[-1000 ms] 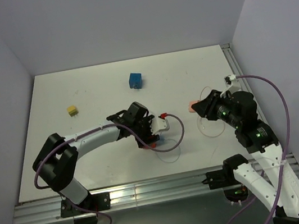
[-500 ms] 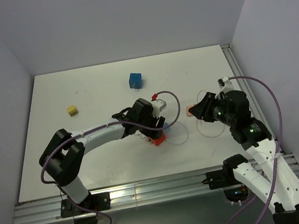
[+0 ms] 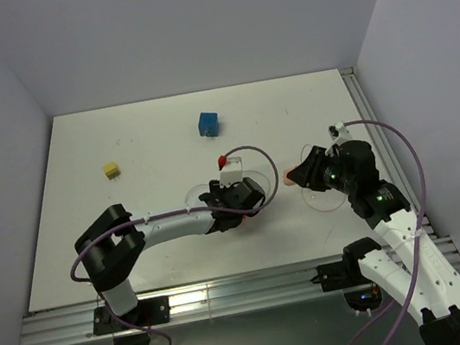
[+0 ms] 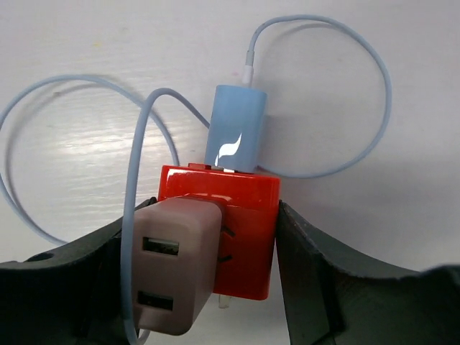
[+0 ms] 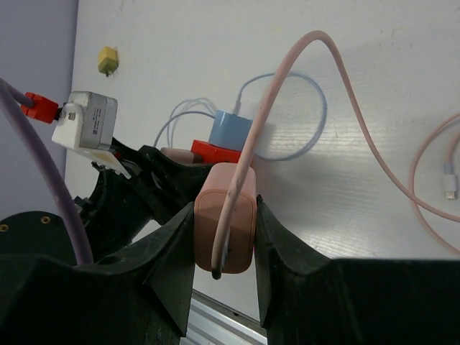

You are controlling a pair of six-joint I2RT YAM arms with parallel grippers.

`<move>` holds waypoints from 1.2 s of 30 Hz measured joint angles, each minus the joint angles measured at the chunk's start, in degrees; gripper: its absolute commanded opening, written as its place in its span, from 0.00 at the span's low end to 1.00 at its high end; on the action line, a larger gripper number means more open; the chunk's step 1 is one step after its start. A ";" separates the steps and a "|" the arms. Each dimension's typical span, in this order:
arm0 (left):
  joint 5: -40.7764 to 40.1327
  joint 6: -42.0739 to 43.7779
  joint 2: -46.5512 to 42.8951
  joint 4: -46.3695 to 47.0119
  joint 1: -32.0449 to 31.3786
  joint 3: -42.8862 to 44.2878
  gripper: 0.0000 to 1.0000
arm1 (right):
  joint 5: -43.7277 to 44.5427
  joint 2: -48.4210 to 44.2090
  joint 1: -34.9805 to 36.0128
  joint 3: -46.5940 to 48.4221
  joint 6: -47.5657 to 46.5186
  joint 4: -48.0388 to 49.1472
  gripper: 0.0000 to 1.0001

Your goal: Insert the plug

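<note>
My left gripper (image 4: 208,287) is shut on a red socket block (image 4: 244,215), its fingers (image 4: 316,280) pressed on both sides of it. A blue charger (image 4: 236,129) is plugged into the block's far face, and a beige two-port charger (image 4: 172,266) sits in its near face. My right gripper (image 5: 224,237) is shut on the pink plug (image 5: 212,215), whose pink cable (image 5: 345,72) arcs away to the right. The plug's prongs are hidden. In the top view the plug (image 3: 290,175) hangs just right of the left wrist (image 3: 238,196), apart from it.
A blue cube (image 3: 208,123) and a small yellow block (image 3: 110,169) lie at the back of the white table (image 3: 144,125). A pale blue cable (image 4: 374,79) loops around the block. Pink cable loops (image 3: 330,196) lie under the right arm. A metal rail (image 3: 231,290) runs along the near edge.
The left arm turned its wrist, turning the red block with it. The right gripper came down with the pink plug.
</note>
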 measured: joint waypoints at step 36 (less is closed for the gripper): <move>-4.09 -1.25 -15.28 -9.57 -1.36 -6.54 0.99 | 1.31 0.68 0.76 -0.07 -0.28 0.04 0.00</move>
